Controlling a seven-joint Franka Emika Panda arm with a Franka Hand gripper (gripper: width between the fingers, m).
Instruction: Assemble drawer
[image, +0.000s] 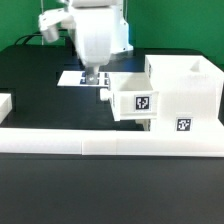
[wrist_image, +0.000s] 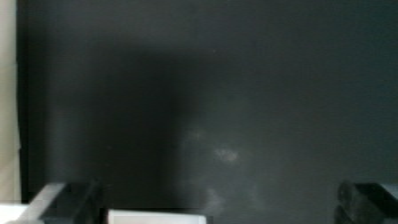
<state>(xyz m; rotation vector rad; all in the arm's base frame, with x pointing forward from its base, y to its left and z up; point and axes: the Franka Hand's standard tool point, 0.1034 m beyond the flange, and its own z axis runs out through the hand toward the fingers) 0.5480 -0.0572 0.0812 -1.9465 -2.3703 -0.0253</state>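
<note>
Exterior view alone shows the box housing (image: 185, 95) and tagged tray (image: 135, 100); wrist view shows the gripper (wrist_image: 214, 205) spread wide, holding nothing.

No legible txt/nos.; only square tags on drawer (image: 165, 95), box and table sheet.

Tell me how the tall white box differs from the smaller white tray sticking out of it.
The box is taller and wider; the tray is lower and smaller. The box stands against the long white bar at the front; the tray juts from the box's side toward the exterior view's left. The tray has a small white knob on its end; the box shows none. Both are white plastic with a black-and-white square tag.
</note>
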